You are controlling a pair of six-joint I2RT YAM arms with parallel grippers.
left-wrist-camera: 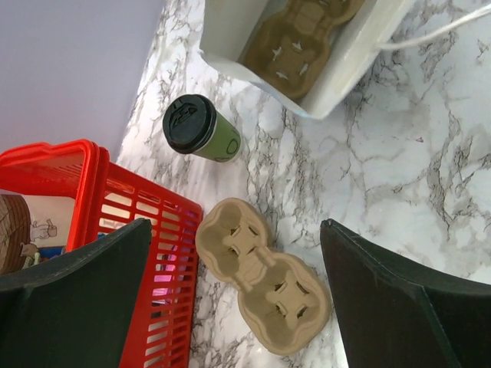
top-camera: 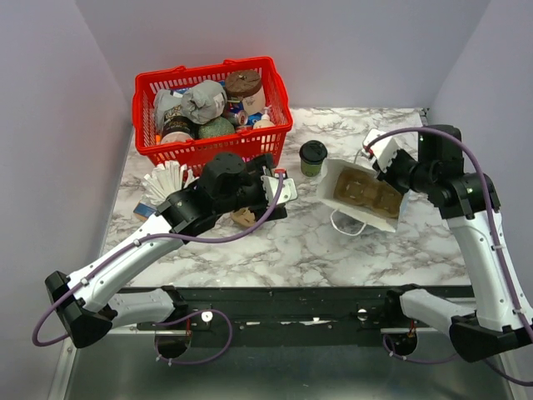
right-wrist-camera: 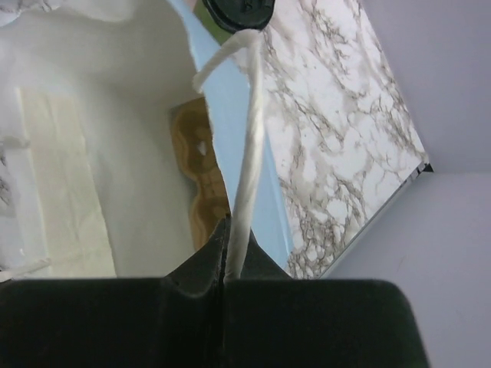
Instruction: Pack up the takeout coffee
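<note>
Marble tabletop. We note the left pincer gaping, empty, over a loose cardboard carrier. The takeout coffee stands just beyond it, lidded, outside the white bag farther on, whose cord handle the right pincer clamps. Next, we judge: reach forward and grasp the cup.

Upright green takeout coffee, black lid on, beside red basket

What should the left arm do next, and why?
Probably swing the open left gripper over to the green cup, ready to grasp: it stands lidded beside the white bag, whose handle the right gripper pinches.
</note>
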